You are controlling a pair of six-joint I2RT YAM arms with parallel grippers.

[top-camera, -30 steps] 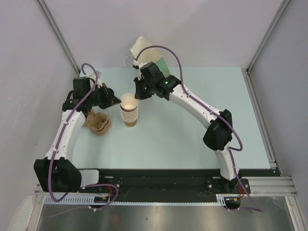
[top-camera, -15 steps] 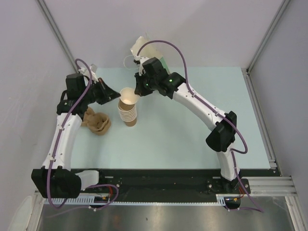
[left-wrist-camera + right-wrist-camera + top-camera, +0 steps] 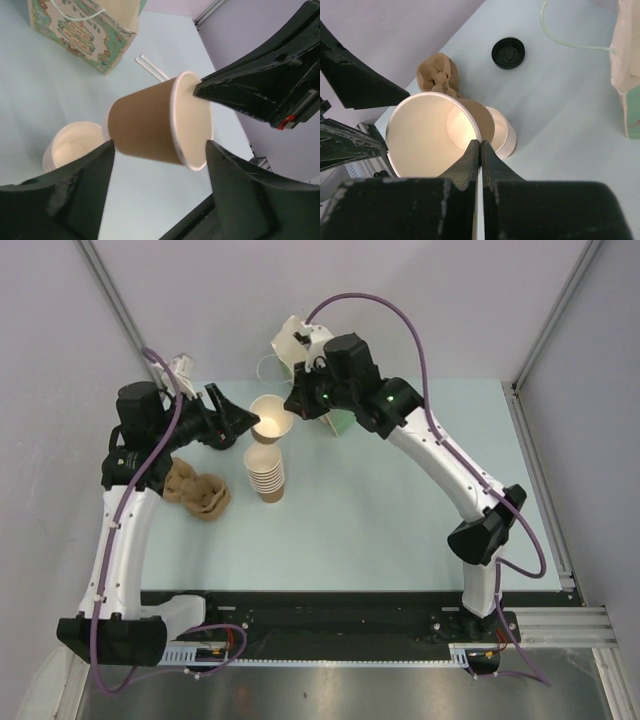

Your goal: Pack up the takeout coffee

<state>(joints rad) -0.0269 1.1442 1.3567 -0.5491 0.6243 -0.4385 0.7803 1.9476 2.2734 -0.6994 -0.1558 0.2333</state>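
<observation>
Right wrist view: paper bag [image 3: 629,65] cut by right edge (top edge, left wrist view); carrier [image 3: 437,74] partly behind cup [image 3: 427,137].

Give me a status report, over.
Right end effector shut on cup rim, cup aloft above stack. Left end effector open beside it. Lid off, on table.

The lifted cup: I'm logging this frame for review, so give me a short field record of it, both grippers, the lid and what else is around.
cup: single brown paper cup, no lid on, held in the air over the stack
right gripper: shut on the cup's rim
left gripper: open, a finger on each side of the cup
lid: black, flat on the table
stack of cups: upright on the table
carrier: left of the stack
paper bag: standing at the back
</observation>
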